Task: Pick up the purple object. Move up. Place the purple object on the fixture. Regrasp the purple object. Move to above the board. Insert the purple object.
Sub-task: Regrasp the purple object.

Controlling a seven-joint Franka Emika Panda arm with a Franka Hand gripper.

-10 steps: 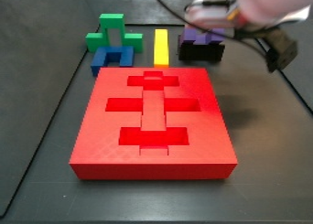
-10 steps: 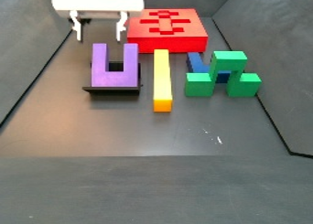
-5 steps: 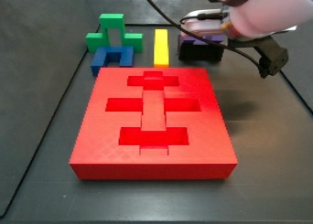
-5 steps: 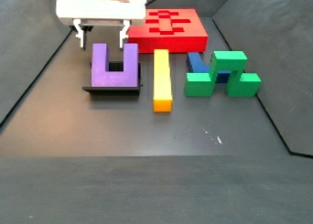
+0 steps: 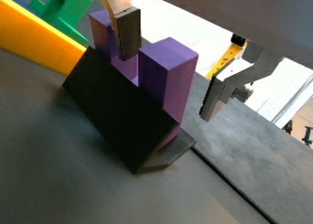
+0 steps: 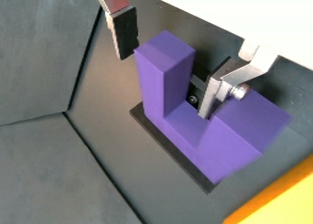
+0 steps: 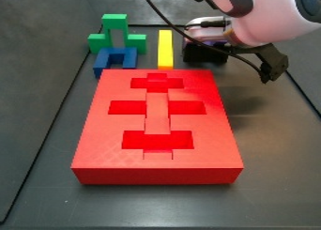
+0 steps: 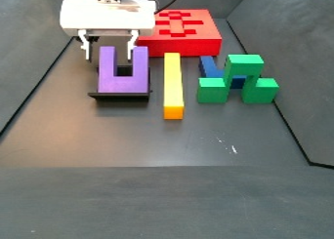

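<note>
The purple object, a dark purple U-shaped block, rests on the small black fixture next to the red board. My gripper is open and has come down over the block's prong farthest from the yellow bar. In both wrist views one purple prong stands between the two fingers, with gaps on both sides. The gripper holds nothing. In a side view the arm hides most of the purple object, but the fixture shows behind the board.
A yellow bar lies right beside the fixture. Beyond it are a blue U-shaped block and a green block. Dark tray walls rise on both sides.
The gripper has moved down and toward the purple object, from above it to straddling one prong. The block has not moved.
</note>
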